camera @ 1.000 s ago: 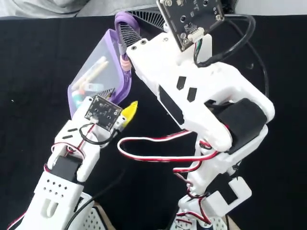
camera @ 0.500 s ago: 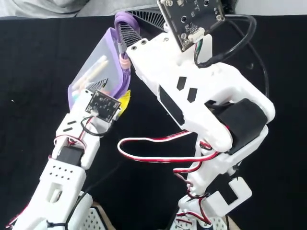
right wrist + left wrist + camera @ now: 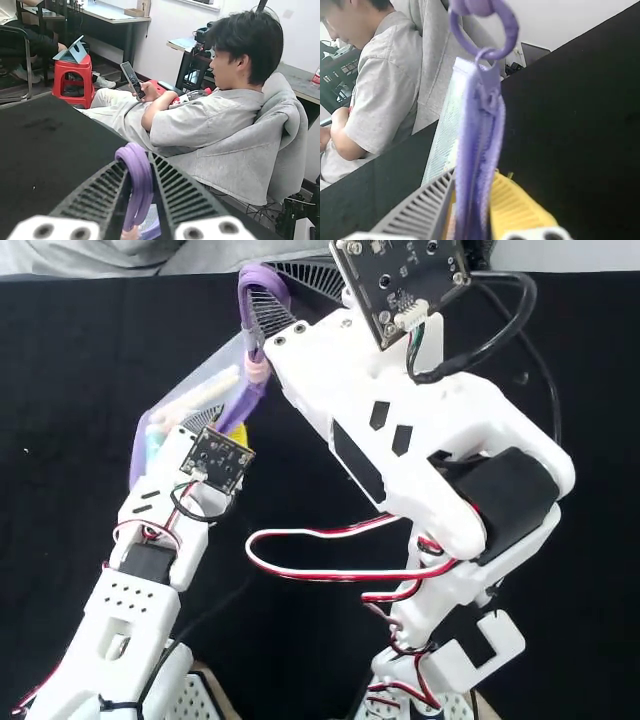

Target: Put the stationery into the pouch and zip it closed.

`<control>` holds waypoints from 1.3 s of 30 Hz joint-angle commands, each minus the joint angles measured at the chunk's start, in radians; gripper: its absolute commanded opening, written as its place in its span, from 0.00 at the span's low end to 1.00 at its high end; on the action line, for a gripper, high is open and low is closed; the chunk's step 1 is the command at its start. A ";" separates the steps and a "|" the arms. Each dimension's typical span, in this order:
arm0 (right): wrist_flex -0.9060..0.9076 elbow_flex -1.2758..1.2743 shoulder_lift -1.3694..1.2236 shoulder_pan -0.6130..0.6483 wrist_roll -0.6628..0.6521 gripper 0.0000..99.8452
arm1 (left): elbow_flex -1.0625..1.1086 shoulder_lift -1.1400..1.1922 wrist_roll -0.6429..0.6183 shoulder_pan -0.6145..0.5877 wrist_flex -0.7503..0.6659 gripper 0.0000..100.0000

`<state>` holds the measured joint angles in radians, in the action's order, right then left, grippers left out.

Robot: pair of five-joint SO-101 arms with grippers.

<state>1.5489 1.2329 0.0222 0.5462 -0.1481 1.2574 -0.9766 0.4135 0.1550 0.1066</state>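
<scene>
A see-through purple pouch [image 3: 185, 405] hangs tilted above the black table, with pens and other stationery [image 3: 212, 390] inside it. My right gripper [image 3: 265, 295] is shut on the purple loop [image 3: 255, 282] at the pouch's upper end; in the right wrist view the loop [image 3: 137, 170] sits pinched between the ribbed dark fingers [image 3: 180, 195]. My left gripper [image 3: 235, 420] is shut on the pouch's lower edge. In the left wrist view the purple zip seam [image 3: 475, 150] runs edge-on between a grey finger [image 3: 420, 210] and a yellow finger [image 3: 515, 210], up to the loop [image 3: 482, 25].
The black table [image 3: 80, 360] spreads to the left and right of both arms. The right arm's white body [image 3: 430, 440] looms over the middle, with red-and-white cables [image 3: 330, 565] looping below it. The left arm's base [image 3: 120, 640] stands at the near left.
My left gripper has moved and closed on the pouch's lower edge. The pouch has turned more edge-on and narrower. The right gripper has kept its place on the loop.
</scene>
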 commanded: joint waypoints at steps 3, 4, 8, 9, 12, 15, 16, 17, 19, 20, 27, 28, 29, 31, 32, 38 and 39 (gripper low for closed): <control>-0.011 0.004 0.054 -0.051 0.005 0.01 | 0.013 -0.158 0.043 -0.058 0.046 0.03; -0.011 0.004 0.054 -0.069 0.005 0.01 | 0.022 -0.212 0.069 -0.061 0.089 0.03; -0.009 0.002 0.054 -0.161 0.003 0.01 | 0.035 -0.477 0.101 -0.048 0.302 0.03; -0.009 0.002 0.054 -0.181 0.003 0.01 | 0.035 -0.549 0.101 -0.041 0.359 0.03; -0.015 0.002 0.054 -0.226 0.003 0.01 | 0.033 -0.741 0.106 0.025 0.516 0.03; -0.015 0.002 0.054 -0.249 0.002 0.01 | 0.036 -0.850 0.106 0.071 0.620 0.03; -0.015 0.002 0.053 -0.256 0.002 0.01 | 0.030 -0.850 0.106 0.074 0.638 0.03; -0.017 0.002 0.050 -0.265 -0.003 0.01 | 0.030 -0.841 0.106 0.071 0.644 0.03; -0.018 0.005 0.030 -0.278 -0.040 0.01 | 0.030 -0.821 0.106 0.071 0.646 0.03; -0.026 0.004 0.016 -0.287 -0.057 0.01 | 0.030 -0.819 0.106 0.071 0.649 0.03; -0.126 0.008 -0.159 -0.408 -0.074 0.01 | 0.030 -0.816 0.101 0.079 0.652 0.03; -0.140 0.008 -0.182 -0.414 -0.074 0.01 | 0.031 -0.816 0.100 0.079 0.651 0.03; -0.155 0.010 -0.205 -0.423 -0.074 0.01 | 0.033 -0.816 0.100 0.081 0.651 0.03; -0.186 0.012 -0.245 -0.439 -0.074 0.01 | 0.036 -0.816 0.100 0.081 0.649 0.03; -0.203 0.012 -0.262 -0.446 -0.074 0.01 | 0.036 -0.816 0.100 0.081 0.649 0.03; -0.305 0.012 -0.381 -0.503 -0.075 0.01 | 0.036 -0.816 0.057 0.082 0.643 0.03; -0.322 0.012 -0.401 -0.512 -0.075 0.01 | 0.036 -0.816 0.057 0.093 0.643 0.03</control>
<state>1.2942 1.2329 -0.3567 0.0921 -0.2156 1.3126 -1.7822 0.4841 0.2286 0.7587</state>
